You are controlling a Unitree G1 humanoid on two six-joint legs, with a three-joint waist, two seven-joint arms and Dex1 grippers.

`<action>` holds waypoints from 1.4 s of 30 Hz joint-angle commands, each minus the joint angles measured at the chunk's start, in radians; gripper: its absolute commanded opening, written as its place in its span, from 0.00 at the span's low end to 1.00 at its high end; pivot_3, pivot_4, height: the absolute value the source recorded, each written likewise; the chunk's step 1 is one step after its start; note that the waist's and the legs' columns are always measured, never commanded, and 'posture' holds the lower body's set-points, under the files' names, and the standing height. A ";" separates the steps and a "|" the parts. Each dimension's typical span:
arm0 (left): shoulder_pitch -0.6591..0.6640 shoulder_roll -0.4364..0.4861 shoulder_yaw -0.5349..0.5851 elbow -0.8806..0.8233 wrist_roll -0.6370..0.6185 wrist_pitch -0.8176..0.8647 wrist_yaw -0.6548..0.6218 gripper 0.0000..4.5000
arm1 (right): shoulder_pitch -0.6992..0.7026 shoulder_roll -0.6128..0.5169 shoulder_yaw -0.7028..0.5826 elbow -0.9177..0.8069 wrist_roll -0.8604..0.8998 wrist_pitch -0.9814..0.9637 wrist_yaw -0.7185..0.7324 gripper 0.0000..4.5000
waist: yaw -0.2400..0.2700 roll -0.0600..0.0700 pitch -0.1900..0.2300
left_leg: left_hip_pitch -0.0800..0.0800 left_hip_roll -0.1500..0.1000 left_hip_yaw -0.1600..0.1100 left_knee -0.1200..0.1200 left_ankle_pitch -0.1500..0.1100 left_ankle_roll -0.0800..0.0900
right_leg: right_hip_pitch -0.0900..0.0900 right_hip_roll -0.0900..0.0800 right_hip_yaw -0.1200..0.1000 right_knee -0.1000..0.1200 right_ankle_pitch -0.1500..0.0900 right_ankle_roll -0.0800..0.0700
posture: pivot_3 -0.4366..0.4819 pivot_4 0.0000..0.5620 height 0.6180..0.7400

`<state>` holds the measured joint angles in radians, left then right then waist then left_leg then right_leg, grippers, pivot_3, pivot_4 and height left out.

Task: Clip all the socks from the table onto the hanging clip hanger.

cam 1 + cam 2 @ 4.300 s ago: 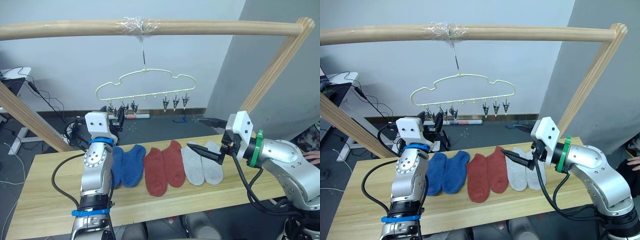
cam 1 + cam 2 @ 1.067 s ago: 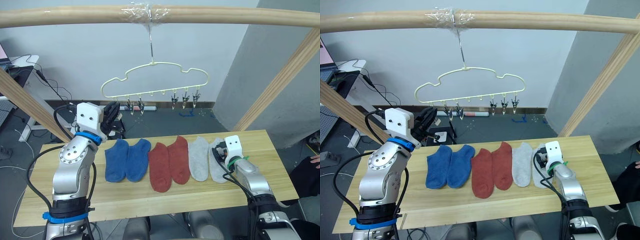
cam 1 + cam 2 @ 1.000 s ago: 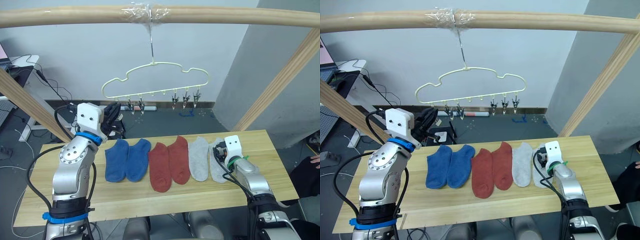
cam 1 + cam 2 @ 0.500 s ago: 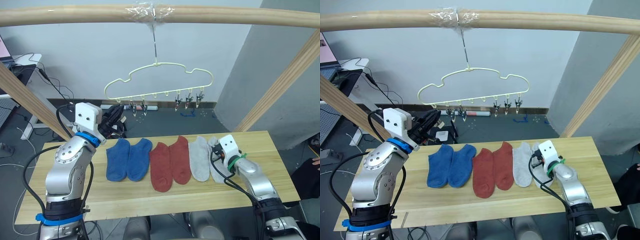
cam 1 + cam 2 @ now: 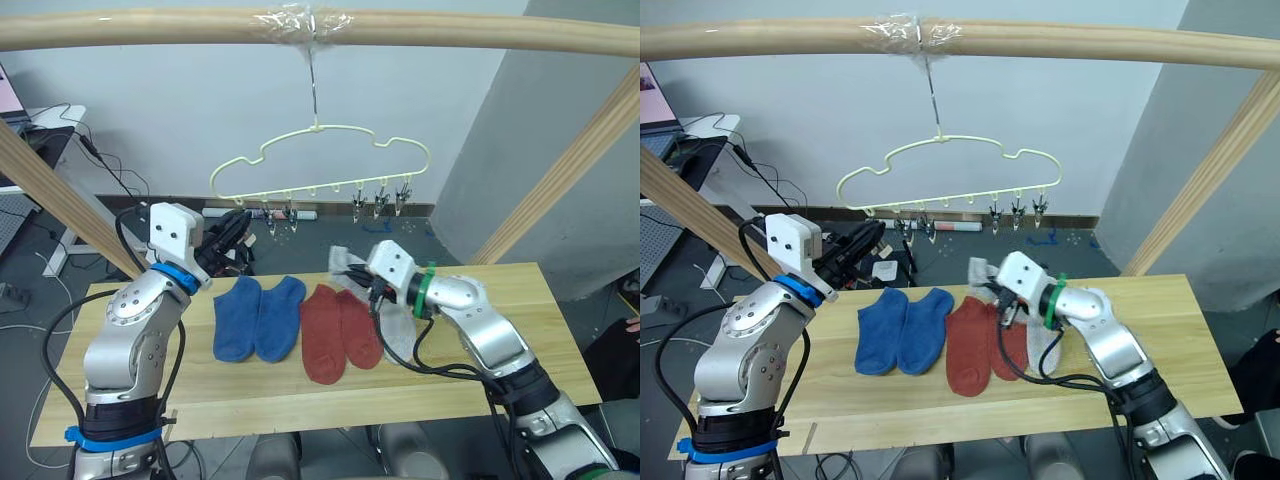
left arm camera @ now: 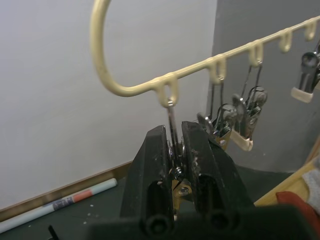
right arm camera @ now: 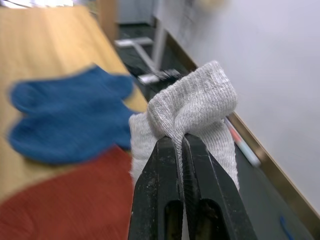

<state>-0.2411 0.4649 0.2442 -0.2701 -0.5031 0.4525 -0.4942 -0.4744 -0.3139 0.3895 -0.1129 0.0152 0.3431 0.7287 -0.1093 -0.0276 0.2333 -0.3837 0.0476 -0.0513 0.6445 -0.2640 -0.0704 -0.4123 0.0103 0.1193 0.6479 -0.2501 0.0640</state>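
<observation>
my right fingers (image 7: 177,150) pinch a bunched grey sock (image 7: 192,112); it looks soft and limp, best clipped near the cuff. my left fingers (image 6: 172,145) squeeze the end clip (image 6: 171,131).

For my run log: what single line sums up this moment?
right tool: shut on grey sock | left tool: shut on hanger clip

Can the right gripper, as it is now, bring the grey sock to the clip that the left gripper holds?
Probably yes: the right gripper pinches the grey sock above the table; only open air separates it from the clip in the left gripper.
</observation>
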 commanded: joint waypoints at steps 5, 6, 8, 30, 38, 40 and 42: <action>-0.006 0.012 0.017 -0.048 -0.051 0.038 -0.007 0.02 | -0.138 0.160 0.066 0.096 0.014 0.048 0.015 0.00 | 0.004 0.000 0.000 | -0.001 0.000 -0.001 0.000 0.000 0.000 | -0.001 0.000 -0.001 0.000 0.001 -0.003 | 0.44 0.39 1.00; -0.005 0.011 0.018 -0.047 -0.055 0.041 -0.006 0.02 | -0.152 0.183 0.065 0.120 0.018 0.050 0.010 0.00 | 0.005 0.000 0.000 | -0.001 0.000 -0.001 0.000 0.000 0.000 | -0.001 0.000 -0.001 0.000 0.001 -0.003 | 0.43 0.39 1.00; -0.005 0.011 0.017 -0.046 -0.061 0.045 -0.005 0.02 | -0.172 0.217 0.062 0.161 0.024 0.053 0.007 0.00 | 0.007 0.000 0.000 | -0.002 0.000 -0.001 0.000 0.000 0.000 | -0.002 -0.001 -0.001 0.000 0.002 -0.003 | 0.43 0.39 1.00; 0.015 0.007 0.009 -0.028 -0.073 0.039 -0.007 0.02 | -0.239 0.368 -0.005 0.288 0.053 0.017 -0.019 0.00 | 0.014 0.000 0.000 | -0.012 0.000 -0.004 0.001 0.000 0.000 | -0.011 -0.002 -0.006 0.004 0.003 -0.005 | 0.43 0.38 1.00; 0.034 -0.005 0.031 -0.034 -0.118 0.073 0.012 0.18 | -0.234 0.375 0.002 0.282 0.059 0.011 -0.023 0.00 | 0.013 0.000 0.000 | -0.012 0.000 -0.004 0.001 0.000 0.000 | -0.011 -0.002 -0.006 0.004 0.003 -0.005 | 0.43 0.37 1.00; 0.042 -0.001 0.036 -0.036 -0.125 0.079 0.013 0.29 | -0.234 0.378 0.003 0.286 0.058 0.007 -0.025 0.00 | 0.013 0.000 0.000 | -0.012 0.000 -0.005 0.001 0.000 0.000 | -0.011 -0.002 -0.006 0.005 0.003 -0.005 | 0.43 0.37 1.00; 0.057 0.012 0.034 -0.042 -0.131 0.089 -0.003 0.43 | -0.235 0.380 0.003 0.291 0.057 0.002 -0.027 0.00 | 0.013 0.000 0.000 | -0.012 0.000 -0.005 0.001 0.000 0.000 | -0.011 -0.002 -0.006 0.005 0.003 -0.005 | 0.43 0.37 1.00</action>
<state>-0.1947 0.4633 0.2640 -0.2824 -0.6195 0.5357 -0.4894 -0.6974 0.0489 0.4020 0.2108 0.0601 0.3756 0.7037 -0.0965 -0.0277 0.2332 -0.3958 0.0477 -0.0561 0.6452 -0.2638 -0.0708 -0.4233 0.0086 0.1128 0.6533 -0.2474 0.0592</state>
